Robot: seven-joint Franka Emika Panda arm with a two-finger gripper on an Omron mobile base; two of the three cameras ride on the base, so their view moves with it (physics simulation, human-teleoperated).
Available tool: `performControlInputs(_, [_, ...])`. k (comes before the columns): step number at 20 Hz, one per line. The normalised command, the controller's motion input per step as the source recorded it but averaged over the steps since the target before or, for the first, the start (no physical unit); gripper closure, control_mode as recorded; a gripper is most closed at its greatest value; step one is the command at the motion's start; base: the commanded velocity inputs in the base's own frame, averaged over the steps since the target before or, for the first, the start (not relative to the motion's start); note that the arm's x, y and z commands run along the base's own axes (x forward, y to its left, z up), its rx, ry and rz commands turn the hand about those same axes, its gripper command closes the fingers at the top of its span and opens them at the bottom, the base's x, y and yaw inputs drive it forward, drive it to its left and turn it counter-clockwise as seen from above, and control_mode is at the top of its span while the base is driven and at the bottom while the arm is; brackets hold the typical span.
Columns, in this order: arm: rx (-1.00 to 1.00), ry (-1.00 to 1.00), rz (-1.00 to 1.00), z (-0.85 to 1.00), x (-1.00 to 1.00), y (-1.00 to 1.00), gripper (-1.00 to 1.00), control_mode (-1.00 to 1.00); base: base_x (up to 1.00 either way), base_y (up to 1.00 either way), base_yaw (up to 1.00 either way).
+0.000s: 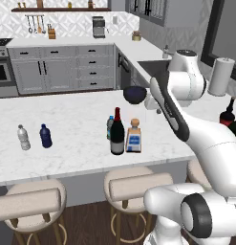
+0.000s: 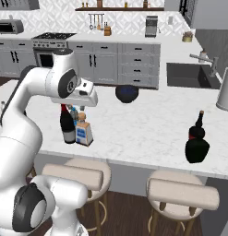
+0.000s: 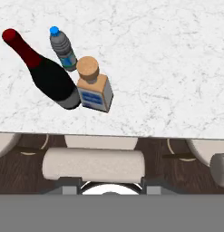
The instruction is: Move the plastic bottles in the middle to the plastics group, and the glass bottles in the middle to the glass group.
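Sorting has not begun: tall dark wine bottle with red foil neck (image 3: 50,77), square clear tan-stoppered bottle (image 3: 94,88) and small blue-capped water bottle (image 3: 62,49) cluster mid-counter beneath the empty, open gripper (image 2: 90,102).

The arm (image 1: 196,119) is built of thick, rounded white links with a glossy finish. Dark grey to black bands are set where the links meet, and a round pale joint cap ringed in black is seen low on the body in both base views. A long dark panel is inlaid along one upper link. The hand section (image 2: 81,94) is a boxy white housing. No cables or screws can be made out.
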Motion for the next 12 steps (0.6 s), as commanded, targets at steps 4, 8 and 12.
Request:
performControlInputs(4, [-0.02,0.0,0.0,-0.15,-0.11,0.05,-1.0,-1.0,0.0,0.0,0.0])
performControlInputs(8, [0.0,-0.03,-0.04,-0.45,0.07,0.38,-1.0,-1.0,0.0,0.0,0.0])
performControlInputs(12, [0.26,0.0,-0.04,-0.22,0.41,0.22,-1.0,-1.0,0.0,0.0,0.0])
